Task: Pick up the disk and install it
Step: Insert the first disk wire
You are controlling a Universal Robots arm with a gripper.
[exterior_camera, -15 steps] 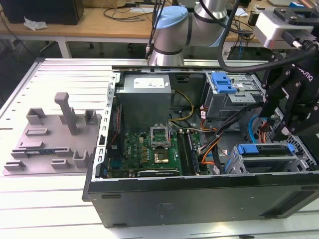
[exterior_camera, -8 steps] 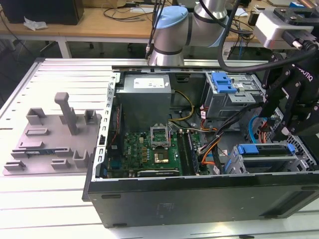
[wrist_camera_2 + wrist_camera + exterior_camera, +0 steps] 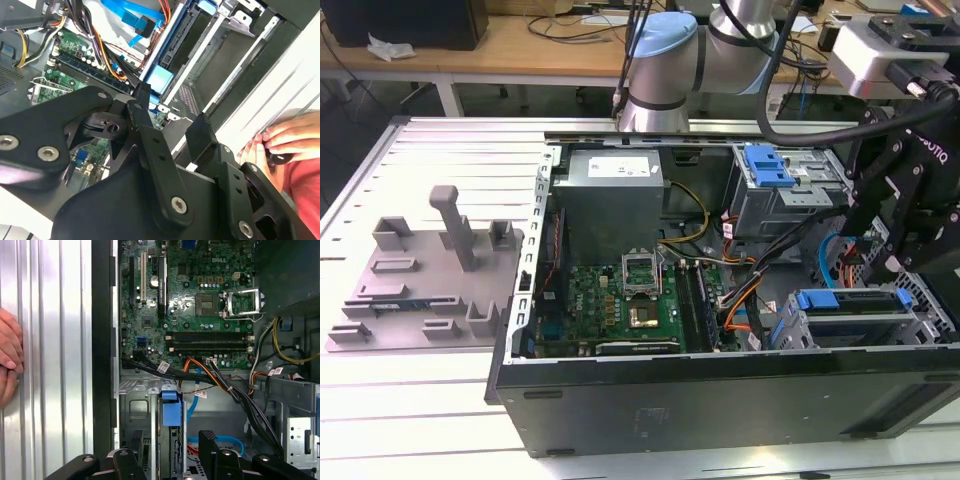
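Note:
The disk [image 3: 170, 412] stands on edge in a slot of the metal drive cage [image 3: 132, 410] at the case's front corner; its bright blue frame faces me. In the exterior view the disk's blue frame [image 3: 850, 299] shows along the top of the cage [image 3: 920, 310] at the lower right. My gripper [image 3: 171, 442] hangs just above it, open, with one black finger [image 3: 207, 440] on each side of the disk's edge and not touching it. In the second wrist view the gripper [image 3: 171, 116] shows the same wide gap over the cage rails. The gripper [image 3: 880, 262] sits low over the case's right end.
Inside the open case lie the motherboard [image 3: 620, 300], grey power supply [image 3: 610, 190], an upper drive bay with a blue latch [image 3: 767, 165] and loose cables [image 3: 240, 395]. A grey fixture plate [image 3: 430, 280] lies at the exterior view's left. A person's hand [image 3: 7, 360] rests on the table beside the case.

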